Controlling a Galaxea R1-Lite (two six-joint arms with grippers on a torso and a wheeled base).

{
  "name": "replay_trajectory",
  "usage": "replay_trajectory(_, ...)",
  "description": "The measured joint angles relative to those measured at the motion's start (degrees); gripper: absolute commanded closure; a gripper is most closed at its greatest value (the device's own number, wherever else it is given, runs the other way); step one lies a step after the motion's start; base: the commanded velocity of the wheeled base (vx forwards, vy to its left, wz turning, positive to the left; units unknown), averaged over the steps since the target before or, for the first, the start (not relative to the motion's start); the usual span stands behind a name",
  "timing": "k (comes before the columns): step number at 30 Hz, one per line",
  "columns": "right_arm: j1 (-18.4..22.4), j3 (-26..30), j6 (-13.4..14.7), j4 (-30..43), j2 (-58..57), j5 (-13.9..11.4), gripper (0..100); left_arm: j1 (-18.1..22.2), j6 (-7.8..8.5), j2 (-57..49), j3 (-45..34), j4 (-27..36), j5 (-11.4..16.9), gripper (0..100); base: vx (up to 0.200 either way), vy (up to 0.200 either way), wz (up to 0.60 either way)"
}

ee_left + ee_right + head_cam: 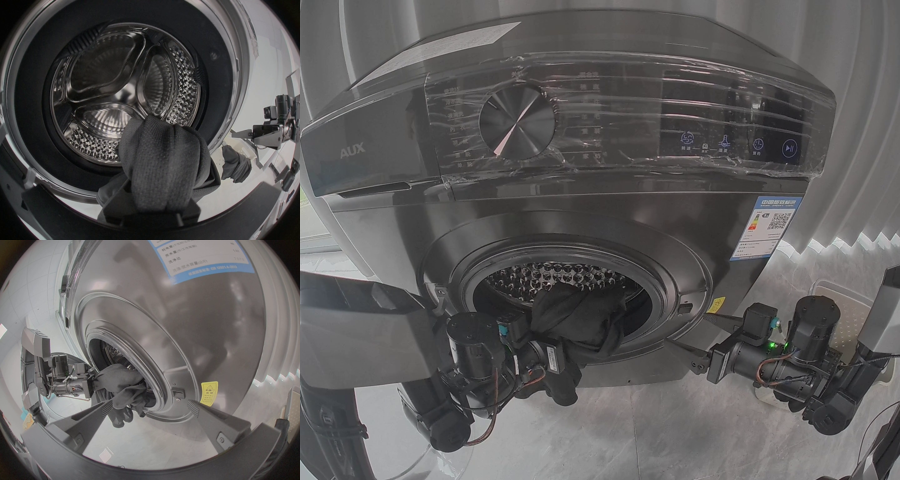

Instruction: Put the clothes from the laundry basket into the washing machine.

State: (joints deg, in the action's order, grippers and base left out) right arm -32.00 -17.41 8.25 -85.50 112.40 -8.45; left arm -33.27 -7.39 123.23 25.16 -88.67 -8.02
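Over the pale marbled floor point(650, 431), the right gripper point(694, 334) hangs beside the washing machine point(625, 215) with its jaws spread and empty. The left gripper point(528, 337) has its jaws clenched on a dark, finely knit garment point(575, 309). The garment lies bunched over the lower rim of the open steel drum point(109, 90), and white curtains point(862, 125) hang behind.

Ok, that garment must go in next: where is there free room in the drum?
The steel drum is bare behind and above the dark garment. It is crowded at the lower opening rim, where the left gripper holds the garment draped across.
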Motion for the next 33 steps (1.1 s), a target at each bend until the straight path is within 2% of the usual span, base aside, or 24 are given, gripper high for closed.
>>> replay_trajectory(4,-0.2,0.0,0.0,0.0,0.0,0.0,0,0.2,-1.17,0.9,1.3,0.1,0.1,100,0.0,0.0,0.0)
replay_trajectory(7,-0.4,0.0,0.0,0.0,0.0,0.0,0,0.2,-3.78,2.1,4.5,0.0,-0.6,100,0.0,0.0,0.0)
replay_trajectory(11,-0.6,0.6,0.0,-0.4,0.0,0.0,0,0.0,-7.44,5.1,10.1,0.0,-3.1,100,0.0,0.0,0.0)
replay_trajectory(17,-1.0,1.2,-0.1,-0.6,-0.2,0.0,0,0.0,-10.13,9.0,16.8,0.0,-4.9,100,0.0,0.0,0.0)
replay_trajectory(22,-1.1,1.4,-0.1,-0.6,-0.3,0.0,0,1.1,-10.05,11.7,21.9,0.0,-6.4,100,0.0,0.0,0.0)
replay_trajectory(33,-1.6,1.5,-0.1,-0.5,-0.4,0.0,0,4.0,-6.1,17.1,33.9,1.9,-7.9,100,0.0,0.0,0.0)
